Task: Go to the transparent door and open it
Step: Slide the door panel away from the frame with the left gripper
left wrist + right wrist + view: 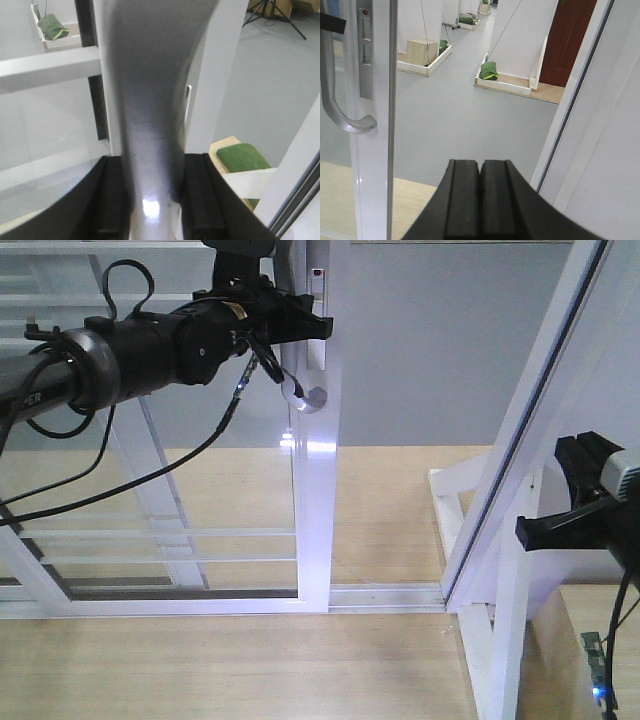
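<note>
Transparent door (pixel 230 505), left hand (pixel 152 200) grasping its handle (pixel 350 126), gap (pixel 390 510) beside stile (pixel 315 525), right hand (pixel 480 197) clenched.

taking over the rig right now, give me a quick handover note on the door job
Left hand: shut on the pull handle, one finger on each side of it.
Right hand: shut, empty, beside the white post.
Transparent door: straight ahead. There is a gap between its handle stile and the post, with bare track showing.
Done: base at the door, handle gripped.
Left: probably slide the door further from the post, then release.
</note>
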`<state>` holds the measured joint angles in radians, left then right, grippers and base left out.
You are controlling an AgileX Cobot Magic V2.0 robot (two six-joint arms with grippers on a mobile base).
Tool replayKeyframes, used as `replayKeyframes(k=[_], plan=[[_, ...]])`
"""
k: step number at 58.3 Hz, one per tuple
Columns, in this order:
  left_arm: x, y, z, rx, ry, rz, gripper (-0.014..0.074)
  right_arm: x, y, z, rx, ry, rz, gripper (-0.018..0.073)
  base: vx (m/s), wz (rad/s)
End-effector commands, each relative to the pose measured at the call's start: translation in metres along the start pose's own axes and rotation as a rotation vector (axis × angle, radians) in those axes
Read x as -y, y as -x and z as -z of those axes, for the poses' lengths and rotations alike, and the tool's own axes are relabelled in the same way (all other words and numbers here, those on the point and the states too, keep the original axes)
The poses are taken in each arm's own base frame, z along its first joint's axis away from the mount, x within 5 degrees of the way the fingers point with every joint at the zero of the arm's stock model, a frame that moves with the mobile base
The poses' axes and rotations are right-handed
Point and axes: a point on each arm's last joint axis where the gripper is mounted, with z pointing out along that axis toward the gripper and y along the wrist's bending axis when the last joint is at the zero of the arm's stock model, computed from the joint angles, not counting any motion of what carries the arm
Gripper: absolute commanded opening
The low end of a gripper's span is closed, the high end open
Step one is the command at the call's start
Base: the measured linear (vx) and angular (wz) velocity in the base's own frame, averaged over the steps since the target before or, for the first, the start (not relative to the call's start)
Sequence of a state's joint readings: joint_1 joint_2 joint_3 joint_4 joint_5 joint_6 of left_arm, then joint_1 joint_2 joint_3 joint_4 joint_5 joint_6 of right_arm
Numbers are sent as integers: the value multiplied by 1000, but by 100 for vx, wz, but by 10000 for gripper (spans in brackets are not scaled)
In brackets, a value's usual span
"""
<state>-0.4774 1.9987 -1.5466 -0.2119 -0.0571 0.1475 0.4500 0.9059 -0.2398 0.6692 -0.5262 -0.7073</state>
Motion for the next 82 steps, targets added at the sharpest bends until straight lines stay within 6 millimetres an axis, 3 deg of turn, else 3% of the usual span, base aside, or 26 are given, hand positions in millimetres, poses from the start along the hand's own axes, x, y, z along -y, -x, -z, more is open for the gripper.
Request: replayKeyframes(k=[1, 31, 51, 82], plan=[[-7, 59, 36, 184, 17, 7, 0, 4, 16, -1, 94, -40, 22, -6, 0, 0], [-70, 70, 58, 122, 139, 33, 0, 4, 16, -1, 92, -38, 22, -6, 0, 0], [-106, 82, 80, 123, 228, -45, 0, 2, 14, -1, 71, -20, 18, -6, 0, 0], [-164, 91, 116, 126, 371, -3, 0, 2, 13, -1, 69, -18, 18, -6, 0, 0]])
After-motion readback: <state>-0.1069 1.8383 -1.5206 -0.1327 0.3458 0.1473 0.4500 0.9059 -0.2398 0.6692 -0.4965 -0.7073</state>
